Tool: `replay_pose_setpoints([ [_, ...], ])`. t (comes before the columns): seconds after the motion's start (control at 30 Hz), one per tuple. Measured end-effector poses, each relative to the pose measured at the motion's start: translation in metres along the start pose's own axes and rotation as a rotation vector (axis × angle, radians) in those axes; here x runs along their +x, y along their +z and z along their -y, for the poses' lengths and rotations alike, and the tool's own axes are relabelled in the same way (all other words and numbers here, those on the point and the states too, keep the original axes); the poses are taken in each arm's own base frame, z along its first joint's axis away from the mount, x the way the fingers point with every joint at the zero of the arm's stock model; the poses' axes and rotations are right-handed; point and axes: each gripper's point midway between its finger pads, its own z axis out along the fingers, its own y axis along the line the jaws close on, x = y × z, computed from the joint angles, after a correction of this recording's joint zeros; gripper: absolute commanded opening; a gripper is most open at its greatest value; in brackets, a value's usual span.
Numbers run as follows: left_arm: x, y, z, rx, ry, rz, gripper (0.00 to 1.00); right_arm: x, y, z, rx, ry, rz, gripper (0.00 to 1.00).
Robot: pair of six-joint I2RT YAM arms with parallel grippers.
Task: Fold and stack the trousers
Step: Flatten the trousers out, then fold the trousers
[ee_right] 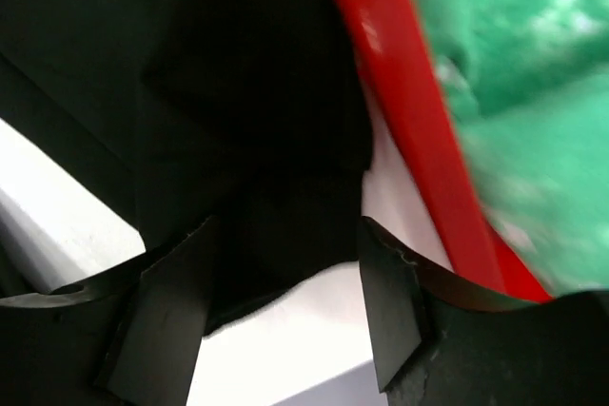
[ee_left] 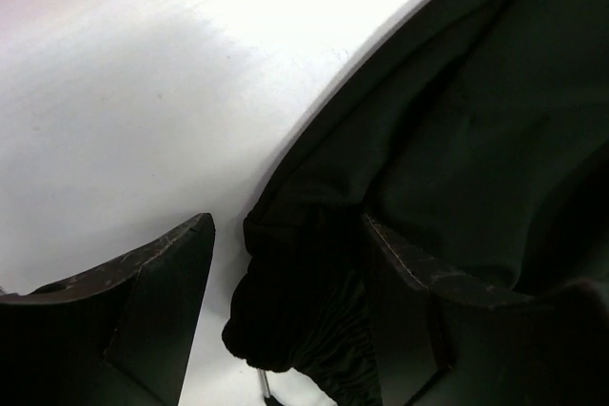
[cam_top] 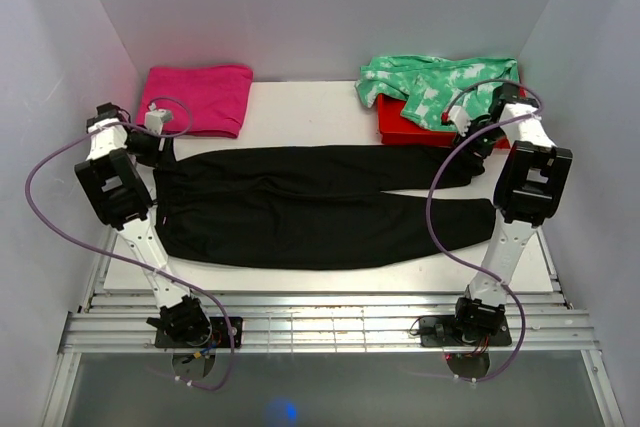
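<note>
The black trousers (cam_top: 320, 202) lie flat across the white table (cam_top: 300, 107), waistband at the left and both legs running right. My left gripper (cam_top: 160, 152) is at the far corner of the waistband. In the left wrist view it (ee_left: 285, 225) is open, with the gathered waistband corner (ee_left: 304, 311) between the fingers, touching the right one. My right gripper (cam_top: 470, 144) is at the cuff of the far leg. In the right wrist view it (ee_right: 285, 225) is open, and the cuff (ee_right: 257, 187) lies between the fingers on the table.
A folded magenta-pink cloth (cam_top: 200, 97) lies at the back left. A green-and-white tie-dye garment (cam_top: 435, 82) lies on a red object (cam_top: 410, 129) at the back right, close beside the right gripper (ee_right: 419, 111). White walls close in on both sides.
</note>
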Motion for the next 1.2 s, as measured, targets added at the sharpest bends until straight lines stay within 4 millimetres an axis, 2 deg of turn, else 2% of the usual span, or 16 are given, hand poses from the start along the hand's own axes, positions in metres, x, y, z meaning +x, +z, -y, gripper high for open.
replay_pose_setpoints([
  [0.03, 0.002, -0.001, 0.002, -0.003, 0.019, -0.002, 0.72, 0.002, 0.007, -0.004, -0.009, -0.001, -0.013, 0.54],
  [0.17, 0.012, -0.004, 0.011, -0.004, 0.059, -0.021, 0.69, 0.013, 0.026, -0.022, -0.047, 0.003, -0.068, 0.33],
  [0.2, 0.013, -0.004, 0.013, -0.003, 0.068, -0.022, 0.69, 0.018, 0.031, -0.028, -0.058, 0.004, -0.086, 0.24],
  [0.27, 0.014, -0.004, 0.015, -0.002, 0.085, -0.022, 0.68, 0.022, 0.029, -0.03, -0.036, -0.012, -0.098, 0.15],
  [0.33, 0.016, -0.004, 0.017, 0.002, 0.097, -0.02, 0.66, 0.032, 0.025, -0.043, -0.04, -0.011, -0.117, 0.08],
  [0.5, 0.016, -0.004, 0.02, 0.013, 0.108, -0.017, 0.6, 0.055, 0.007, -0.066, -0.061, 0.028, -0.142, 0.08],
  [0.6, 0.016, -0.004, 0.022, 0.024, 0.108, -0.013, 0.56, 0.069, -0.004, -0.065, -0.055, 0.059, -0.147, 0.18],
  [0.63, 0.015, -0.004, 0.023, 0.027, 0.108, -0.01, 0.51, 0.072, -0.007, -0.063, -0.053, 0.068, -0.149, 0.17],
  [0.7, 0.013, -0.004, 0.025, 0.036, 0.108, 0.001, 0.41, 0.073, -0.014, -0.058, -0.045, 0.075, -0.148, 0.08],
  [0.73, 0.011, -0.004, 0.025, 0.039, 0.108, 0.008, 0.36, 0.072, -0.019, -0.053, -0.035, 0.075, -0.143, 0.08],
  [0.77, 0.009, -0.004, 0.026, 0.042, 0.108, 0.014, 0.23, 0.069, -0.023, -0.048, -0.022, 0.071, -0.137, 0.08],
  [0.87, 0.002, -0.008, 0.023, 0.035, 0.119, 0.032, 0.0, 0.055, -0.031, -0.026, 0.022, 0.057, -0.114, 0.08],
  [1.0, -0.008, -0.012, 0.019, 0.02, 0.145, 0.056, 0.0, 0.043, -0.034, -0.011, 0.053, 0.048, -0.089, 0.08],
  [1.2, -0.019, -0.012, 0.014, 0.004, 0.16, 0.098, 0.0, 0.039, -0.034, -0.008, 0.058, 0.065, -0.057, 0.08],
])
